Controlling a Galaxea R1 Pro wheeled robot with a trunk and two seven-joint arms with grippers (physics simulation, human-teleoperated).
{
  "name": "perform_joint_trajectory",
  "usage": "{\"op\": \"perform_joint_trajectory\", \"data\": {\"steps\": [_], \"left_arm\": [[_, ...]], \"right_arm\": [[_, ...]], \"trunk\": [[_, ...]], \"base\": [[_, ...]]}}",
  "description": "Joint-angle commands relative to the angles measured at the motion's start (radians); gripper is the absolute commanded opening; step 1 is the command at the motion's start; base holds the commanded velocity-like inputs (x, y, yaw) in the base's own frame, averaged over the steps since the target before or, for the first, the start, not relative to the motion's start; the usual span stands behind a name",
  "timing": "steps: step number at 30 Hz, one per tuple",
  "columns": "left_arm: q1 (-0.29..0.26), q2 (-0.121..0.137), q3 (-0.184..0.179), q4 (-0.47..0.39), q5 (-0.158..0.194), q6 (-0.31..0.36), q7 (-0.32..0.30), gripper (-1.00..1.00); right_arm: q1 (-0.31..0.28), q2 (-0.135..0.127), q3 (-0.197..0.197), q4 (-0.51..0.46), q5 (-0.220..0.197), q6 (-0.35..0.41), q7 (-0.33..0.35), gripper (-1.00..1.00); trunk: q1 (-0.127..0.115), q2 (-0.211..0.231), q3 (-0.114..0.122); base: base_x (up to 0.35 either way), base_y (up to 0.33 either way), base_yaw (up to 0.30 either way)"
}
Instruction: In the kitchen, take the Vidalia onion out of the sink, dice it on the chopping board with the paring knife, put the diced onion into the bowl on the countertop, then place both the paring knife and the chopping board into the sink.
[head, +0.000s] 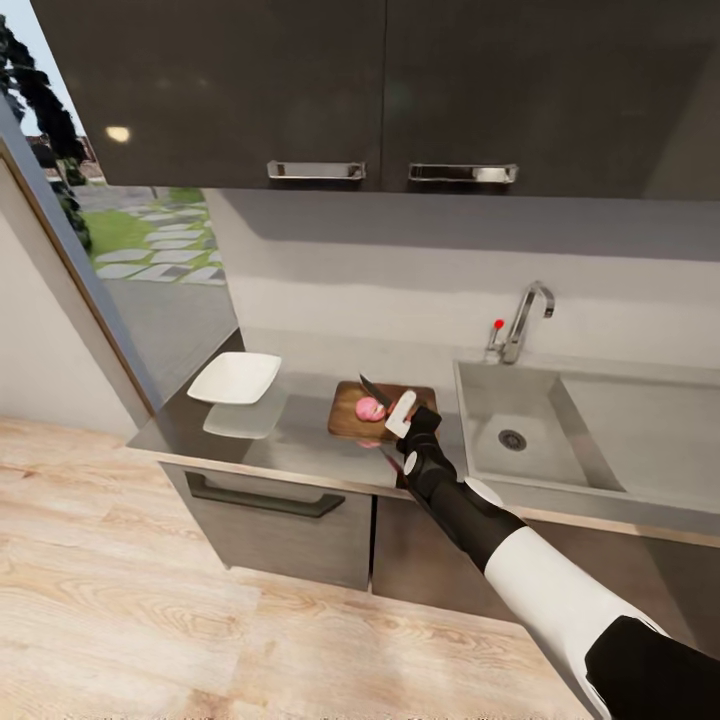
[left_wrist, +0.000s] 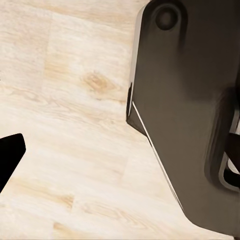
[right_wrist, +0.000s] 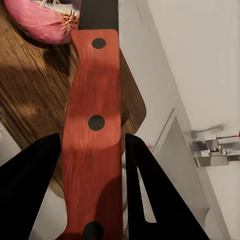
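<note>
Here the right gripper (right_wrist: 92, 175) clamps one red-handled, dark-bladed paring knife (right_wrist: 92, 125) beside one pinkish-red onion (head: 370, 408) on the wood-grain chopping board (head: 345, 415).

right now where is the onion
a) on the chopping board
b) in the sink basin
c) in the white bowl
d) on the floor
a: the head view shows the pink onion lying on the brown chopping board left of the sink, with the right pincer shut on the paring knife beside it.
</note>
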Motion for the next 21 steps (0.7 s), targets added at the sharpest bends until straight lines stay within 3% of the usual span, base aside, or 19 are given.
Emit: {"op": "perform_joint_trajectory", "data": {"steps": [1,21], "left_arm": [[0.0,0.001,-0.008,-0.002,0.006,-0.002,0.008,1.0],[0.0,0.001,-0.009,0.0,0.006,-0.002,0.008,1.0]], "right_arm": [[-0.001,0.0,0.004,0.0,0.001,0.007,-0.004,-1.0],[-0.001,0.0,0.004,0.0,0.006,0.007,-0.005,-1.0]], "trunk": [[0.001,-0.002,-0.003],[0.001,-0.002,-0.025]], "base": [[0.0,0.0,0.0],[0.0,0.0,0.0]]}}
